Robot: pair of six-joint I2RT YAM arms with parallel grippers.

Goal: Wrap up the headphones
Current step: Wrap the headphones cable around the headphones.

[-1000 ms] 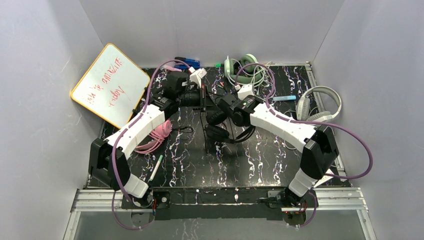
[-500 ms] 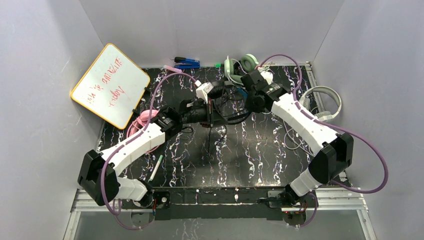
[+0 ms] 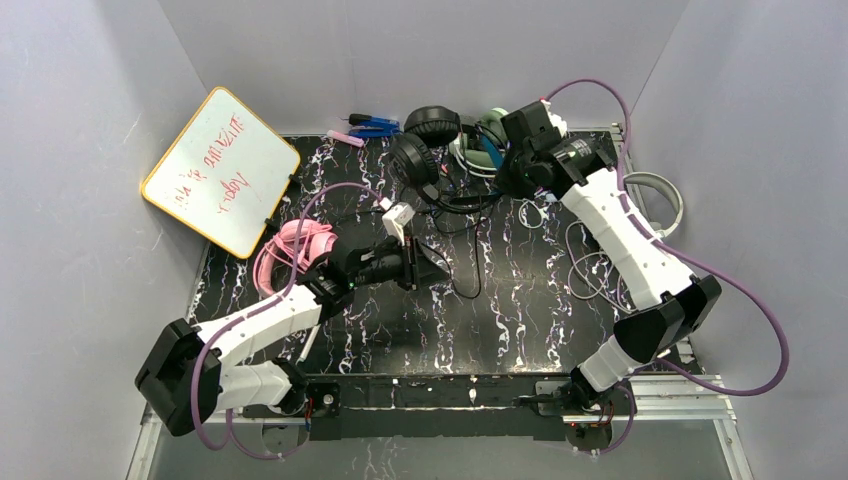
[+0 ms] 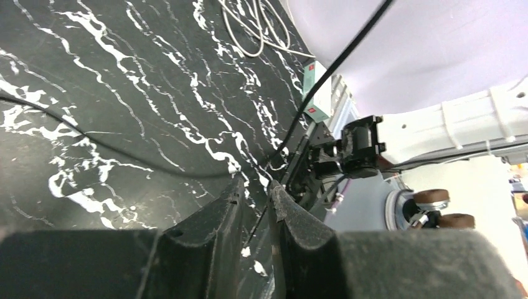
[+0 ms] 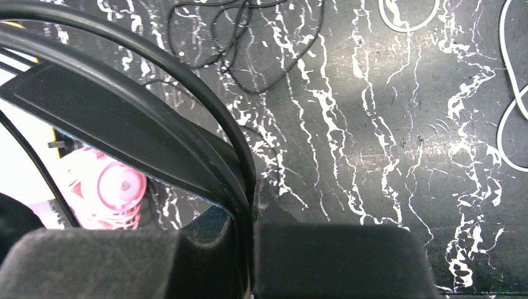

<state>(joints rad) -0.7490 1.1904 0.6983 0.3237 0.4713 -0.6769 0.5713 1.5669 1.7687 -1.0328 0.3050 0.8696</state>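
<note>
The black headphones (image 3: pixel 425 140) hang at the back middle of the table, both cups up near the wall. My right gripper (image 3: pixel 503 183) is shut on their headband (image 5: pixel 155 134), which fills the left of the right wrist view; that gripper (image 5: pixel 255 218) holds it above the table. My left gripper (image 3: pixel 428 265) is at mid-table, opening by the thin black cord (image 4: pixel 330 68), which hangs loose. The pink headphones (image 3: pixel 295 245) lie by the left arm and show in the right wrist view (image 5: pixel 106 187). The white-grey headphones (image 3: pixel 655 195) lie at the right edge, partly hidden by the right arm.
A whiteboard (image 3: pixel 222 170) leans at the back left. A green-white headset (image 3: pixel 482 135) sits behind the black one. Blue items (image 3: pixel 375 125) lie at the back wall. Loose white cords (image 3: pixel 590 265) lie right of centre. A pen (image 3: pixel 310 340) lies near the left arm's base.
My right gripper has carried the black headphones up and back toward the far wall. My left gripper has drawn back toward the near side, and the cord hangs loose.
</note>
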